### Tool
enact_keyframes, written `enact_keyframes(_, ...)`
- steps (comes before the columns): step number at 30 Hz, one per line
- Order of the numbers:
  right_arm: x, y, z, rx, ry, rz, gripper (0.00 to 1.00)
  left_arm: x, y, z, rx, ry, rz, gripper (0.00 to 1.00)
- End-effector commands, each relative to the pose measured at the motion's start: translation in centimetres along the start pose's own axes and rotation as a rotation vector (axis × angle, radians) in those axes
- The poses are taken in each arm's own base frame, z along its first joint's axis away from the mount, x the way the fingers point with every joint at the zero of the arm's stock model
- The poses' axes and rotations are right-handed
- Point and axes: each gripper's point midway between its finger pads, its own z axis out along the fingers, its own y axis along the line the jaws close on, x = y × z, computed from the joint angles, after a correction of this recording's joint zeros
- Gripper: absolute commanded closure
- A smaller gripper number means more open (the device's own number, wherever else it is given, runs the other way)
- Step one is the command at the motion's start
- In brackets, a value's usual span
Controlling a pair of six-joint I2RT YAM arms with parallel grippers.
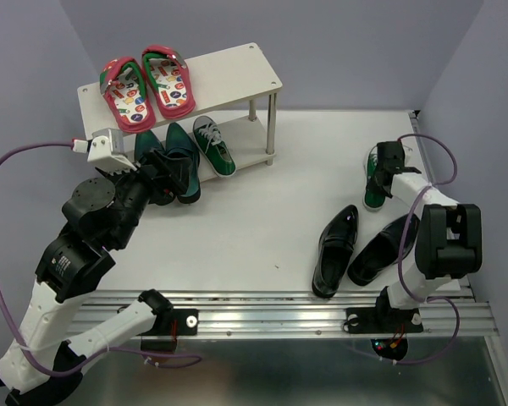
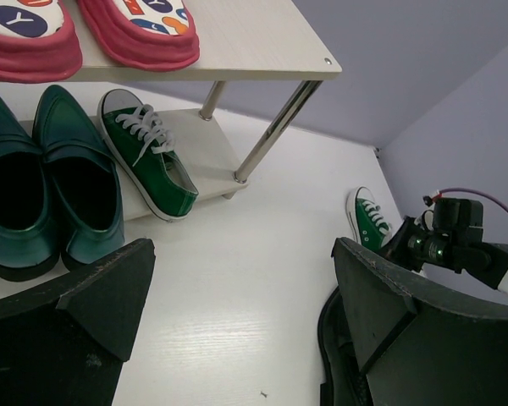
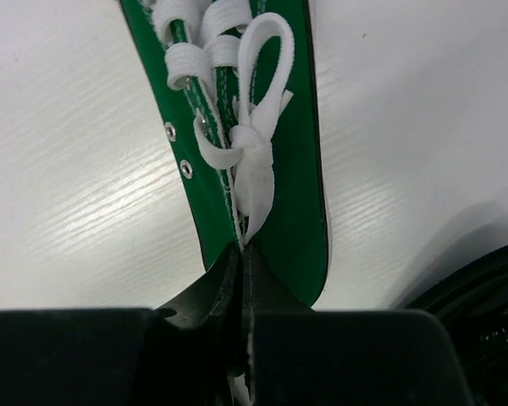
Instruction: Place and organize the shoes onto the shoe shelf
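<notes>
The shoe shelf (image 1: 237, 72) stands at the back left. Two teal dress shoes (image 1: 179, 156) and one green sneaker (image 1: 213, 145) sit on its lower board. My left gripper (image 1: 157, 182) is open and empty just in front of the teal shoes (image 2: 42, 194); its fingers (image 2: 110, 288) are spread wide high above the table. My right gripper (image 3: 244, 254) is shut on the tongue and laces of the second green sneaker (image 3: 237, 127) at the right (image 1: 374, 188). Two black dress shoes (image 1: 337, 247) lie near the front right.
Red flip-flops (image 1: 144, 85) lie on the shelf's top board. The shelf's silver leg (image 1: 272, 127) stands right of the sneaker on the lower board (image 2: 148, 156). A purple wall closes the right side. A metal rail (image 1: 279, 309) runs along the near edge.
</notes>
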Motion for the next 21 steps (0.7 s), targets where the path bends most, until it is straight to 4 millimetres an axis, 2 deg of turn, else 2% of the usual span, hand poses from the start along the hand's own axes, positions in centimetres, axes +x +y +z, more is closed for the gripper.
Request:
enact_keyframes(1,-3.3,0.4,-4.1,-0.064,-0.104,0.038,0.99,-0.9,-0.5,0.1,0.020,-0.043,-0.009,0.03)
enact_keyframes(5,-6.0,2.0,-9.1,-0.200,-0.192,0.052,0.99,-0.8,-0.8,0.4,0.033,-0.037,-0.009,0.03)
enact_keyframes(7,-7.3,2.1,-11.7,-0.246,-0.237,0.066,0.99,-0.5,-0.8,0.6,0.032,-0.032,-0.010,0.03)
enact_keyframes(10,-7.6,3.9,-15.0,-0.336,-0.242,0.047,0.99,-0.4,-0.7,0.7,0.027,-0.031,-0.010,0.03)
enact_keyframes(11,-7.1,4.8,-16.6,-0.374,-0.243,0.030,0.99,-0.4,-0.6,0.7,0.018,-0.032,-0.009,0.03)
enact_keyframes(14,-5.8,6.1,-19.0,-0.428,-0.235,0.007,0.99,-0.7,-0.3,0.5,0.005,-0.043,-0.008,0.03)
enact_keyframes(15,-4.6,7.4,-20.0,-0.466,-0.219,-0.010,0.99,-0.9,-0.2,0.4,0.000,-0.047,-0.009,0.03)
enact_keyframes(18,-1.8,8.8,-21.5,-0.509,-0.181,-0.045,0.99,-1.6,0.1,0.0,-0.014,-0.069,-0.010,0.03)
enact_keyframes(19,0.1,10.2,-22.3,-0.541,-0.151,-0.077,0.99,-1.9,0.2,-0.1,-0.021,-0.078,-0.009,0.03)
enact_keyframes(21,1.9,11.5,-23.3,-0.571,-0.130,-0.109,0.99,-2.0,0.3,-0.2,-0.027,-0.084,-0.009,0.03)
